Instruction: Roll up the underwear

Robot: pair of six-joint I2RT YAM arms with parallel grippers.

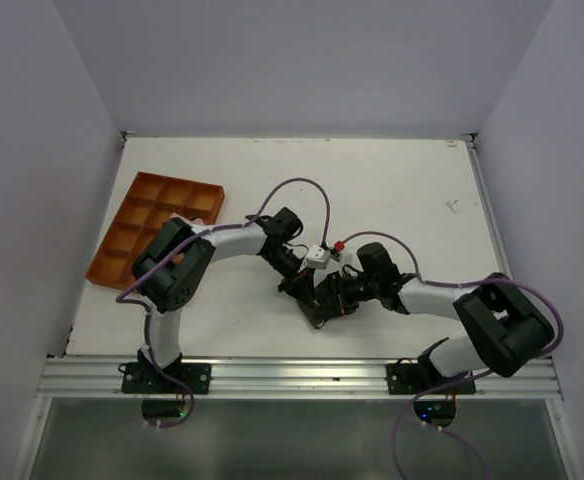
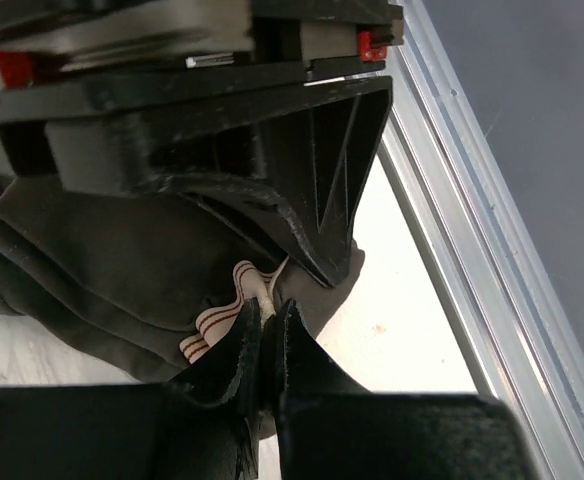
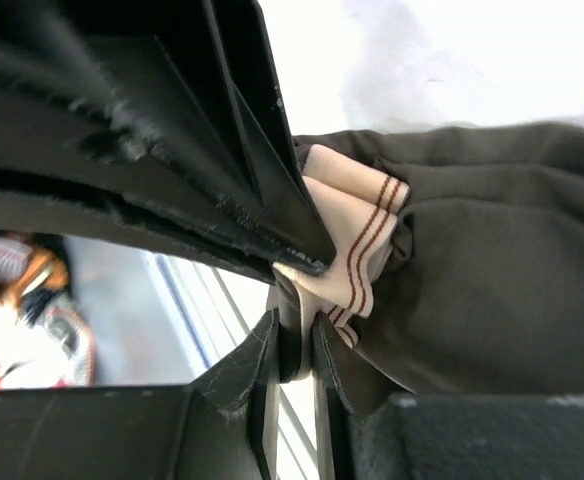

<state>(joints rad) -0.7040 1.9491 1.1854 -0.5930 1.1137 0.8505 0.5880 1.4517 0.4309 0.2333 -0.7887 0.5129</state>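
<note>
Underwear (image 1: 322, 308) lies bunched on worktop (image 1: 392, 190) near front edge, between both arms. Left gripper (image 2: 269, 312) closed tight, pinching cloth beside striped tan waistband (image 3: 357, 250). Right gripper (image 3: 294, 330) likewise clamped on waistband fold. Cloth judged soft, light, limp, prone to slumping. Firmer waistband edge is best hold for rolling.

bright even light, soft shadows, blurry foregrounds.

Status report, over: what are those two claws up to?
Left gripper shut on the underwear. Right gripper shut on its striped waistband. Orange tray off left, not in the way.
</note>
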